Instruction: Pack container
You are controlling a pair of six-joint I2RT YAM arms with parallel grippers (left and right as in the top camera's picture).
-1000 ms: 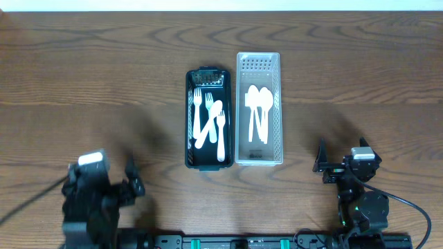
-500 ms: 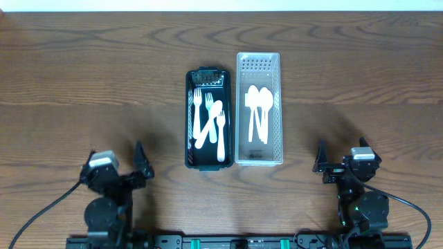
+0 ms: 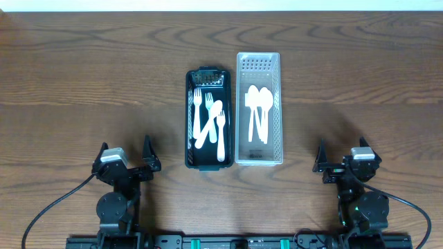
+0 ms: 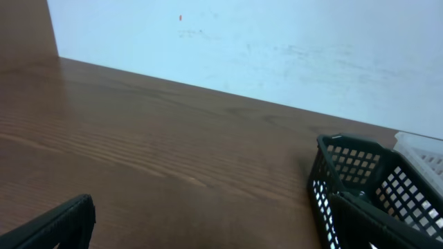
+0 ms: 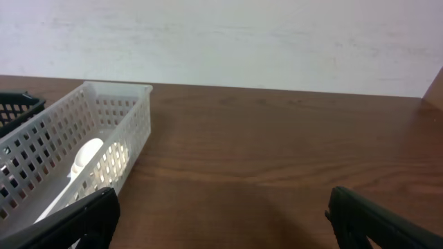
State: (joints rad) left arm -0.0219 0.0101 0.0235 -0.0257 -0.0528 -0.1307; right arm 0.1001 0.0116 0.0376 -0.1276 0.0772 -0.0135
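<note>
A black basket [image 3: 191, 142] in the middle of the table holds several white plastic forks [image 3: 220, 128]. A white basket [image 3: 279, 117] stands against its right side and holds white plastic spoons [image 3: 259, 111]. My left gripper [image 3: 127, 153] is open and empty at the front left, left of the black basket [image 4: 360, 187]. My right gripper [image 3: 342, 153] is open and empty at the front right, right of the white basket [image 5: 131, 111], where a spoon [image 5: 86, 162] shows through the mesh.
The wooden table [image 3: 83, 83] stretches wide on both sides of the baskets. A pale wall [image 4: 277, 48] rises behind the far edge.
My left arm has swung right and settled low at the front edge, its gripper facing the far side. The right arm and both baskets have not moved.
</note>
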